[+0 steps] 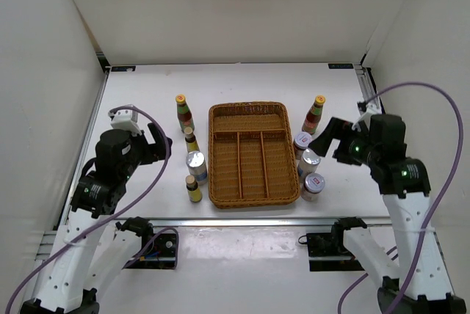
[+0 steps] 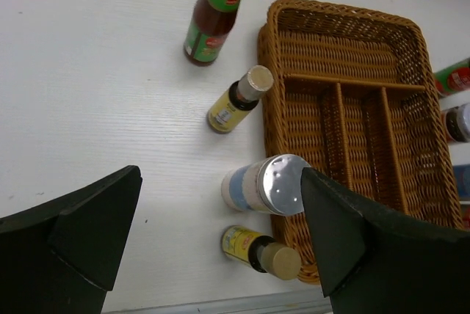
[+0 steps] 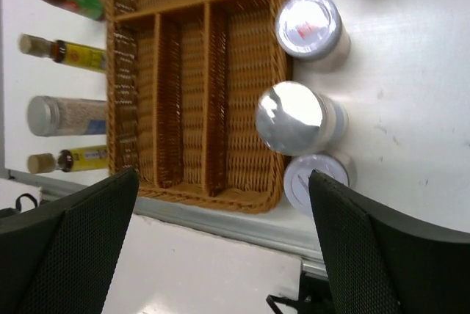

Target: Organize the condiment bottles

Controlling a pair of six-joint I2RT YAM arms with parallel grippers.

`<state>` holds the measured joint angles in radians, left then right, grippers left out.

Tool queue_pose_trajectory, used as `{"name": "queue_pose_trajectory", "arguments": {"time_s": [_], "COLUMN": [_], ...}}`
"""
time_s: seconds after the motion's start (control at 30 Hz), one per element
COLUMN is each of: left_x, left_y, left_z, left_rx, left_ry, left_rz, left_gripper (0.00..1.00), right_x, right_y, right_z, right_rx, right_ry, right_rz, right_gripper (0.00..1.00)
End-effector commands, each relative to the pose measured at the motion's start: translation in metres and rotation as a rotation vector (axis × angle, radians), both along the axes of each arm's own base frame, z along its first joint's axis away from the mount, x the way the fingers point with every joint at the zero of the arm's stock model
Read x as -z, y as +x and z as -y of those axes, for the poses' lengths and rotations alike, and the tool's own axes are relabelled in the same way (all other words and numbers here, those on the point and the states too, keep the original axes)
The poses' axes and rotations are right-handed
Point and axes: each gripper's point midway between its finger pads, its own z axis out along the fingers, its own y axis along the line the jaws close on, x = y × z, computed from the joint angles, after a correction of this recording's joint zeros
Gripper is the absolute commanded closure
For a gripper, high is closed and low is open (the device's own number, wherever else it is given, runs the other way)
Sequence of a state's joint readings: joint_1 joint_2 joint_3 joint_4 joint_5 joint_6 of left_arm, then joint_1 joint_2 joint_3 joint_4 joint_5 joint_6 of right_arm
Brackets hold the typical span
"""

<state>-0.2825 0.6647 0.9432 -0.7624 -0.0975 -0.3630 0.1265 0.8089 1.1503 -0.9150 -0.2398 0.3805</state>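
From above, the condiment bottles (image 1: 195,166) stood on the counter (image 1: 147,94), four at the wicker tray's (image 1: 253,200) 9 o'clock and four at its 3 o'clock. The left wrist view showed the left gripper (image 2: 220,174) released, empty. The right wrist view showed the right gripper (image 3: 224,176) likewise.

Left bottle row (image 1: 196,167) stood just beside tray (image 1: 213,138) wall; right jars (image 1: 309,161) likewise; passage lay over table (image 1: 139,101) outboard of both
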Motion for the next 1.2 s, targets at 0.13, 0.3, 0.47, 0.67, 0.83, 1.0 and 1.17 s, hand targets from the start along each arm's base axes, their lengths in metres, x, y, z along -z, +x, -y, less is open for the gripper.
{"name": "queue_pose_trajectory", "arguments": {"time_s": [0.13,0.3,0.47,0.67,0.83,1.0,1.17], "left_x": [0.005,0.007,0.005,0.001,0.003,0.003,0.002], "left_y": [-0.006,-0.005,-0.005,-0.010,-0.009,-0.009,-0.009], "left_z": [-0.028,-0.029,-0.035,-0.039,-0.041,-0.042,-0.042], "left_rx": [-0.161,-0.173,-0.199,-0.221,-0.230,-0.238,-0.242], "left_ry": [0.045,0.048,0.057,0.048,0.057,0.061,0.052], "left_rz": [-0.011,-0.029,-0.016,0.002,-0.006,-0.004,-0.005], "left_gripper": [0.00,0.00,0.00,0.00,0.00,0.00,0.00], "right_x": [0.071,0.088,0.105,0.131,0.143,0.154,0.171], "right_y": [-0.055,-0.070,-0.061,-0.047,-0.047,-0.045,-0.037], "right_z": [0.012,0.008,0.026,0.032,0.027,0.018,0.019], "right_rx": [0.134,0.142,0.267,0.332,0.331,0.358,0.433], "right_ry": [0.031,0.078,0.000,-0.054,-0.073,-0.062,-0.115], "right_rz": [-0.186,-0.225,-0.321,-0.405,-0.441,-0.476,-0.504], "right_gripper": [0.00,0.00,0.00,0.00,0.00,0.00,0.00]}}
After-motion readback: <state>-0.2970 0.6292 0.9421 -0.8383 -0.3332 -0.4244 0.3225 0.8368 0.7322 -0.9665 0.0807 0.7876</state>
